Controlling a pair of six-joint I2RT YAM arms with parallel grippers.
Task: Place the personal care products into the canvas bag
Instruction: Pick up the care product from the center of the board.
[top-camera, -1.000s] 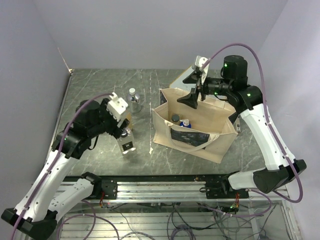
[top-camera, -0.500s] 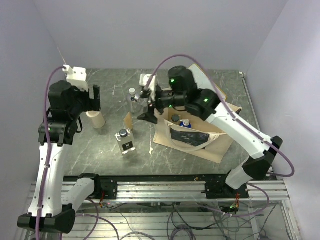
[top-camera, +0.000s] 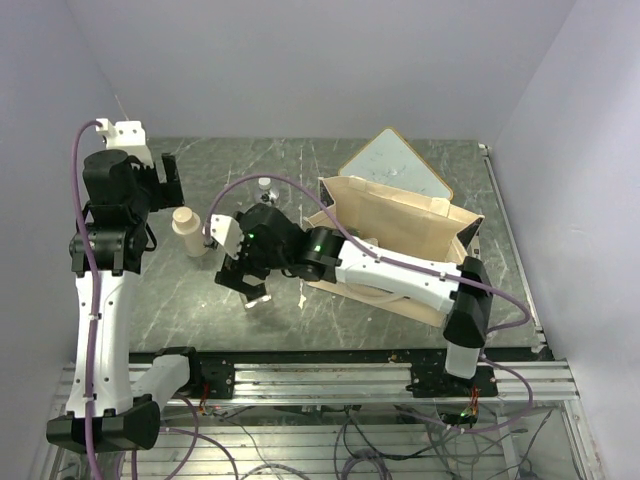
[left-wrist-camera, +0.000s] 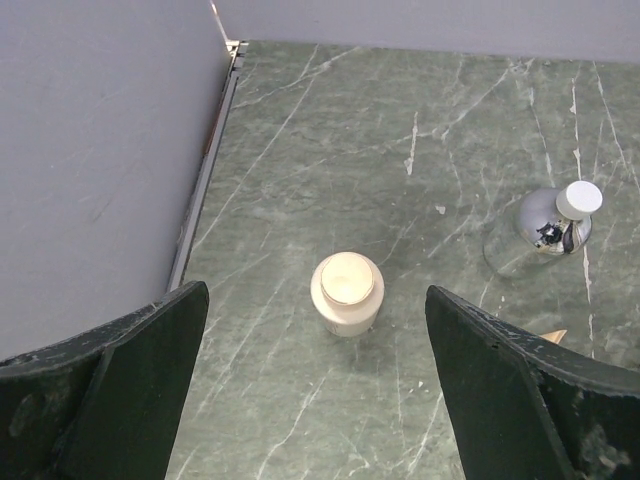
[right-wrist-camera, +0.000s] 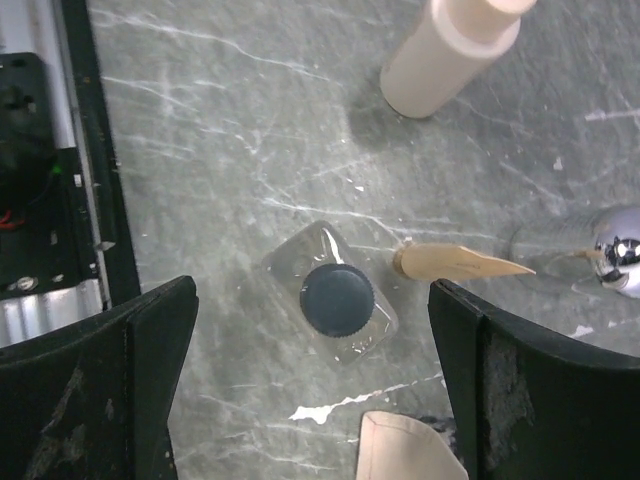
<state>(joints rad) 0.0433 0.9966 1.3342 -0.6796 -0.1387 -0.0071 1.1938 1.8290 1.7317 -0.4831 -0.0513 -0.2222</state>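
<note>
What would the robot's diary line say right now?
left gripper open over cream bottle | right gripper open over black-cap bottle | bag standing

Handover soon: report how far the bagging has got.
Done: two bottles are in the canvas bag. In hand: nothing; the open right gripper hovers over the black-capped bottle, the open left gripper over the cream cylinder. Left: those, the tan tube, the white-capped bottle.

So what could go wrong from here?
The right claw is open over the dark-capped bottle, and the tan tube lies right beside it, so a finger might knock the tube. The arm also stretches across the front of the bag and might drag it.
</note>
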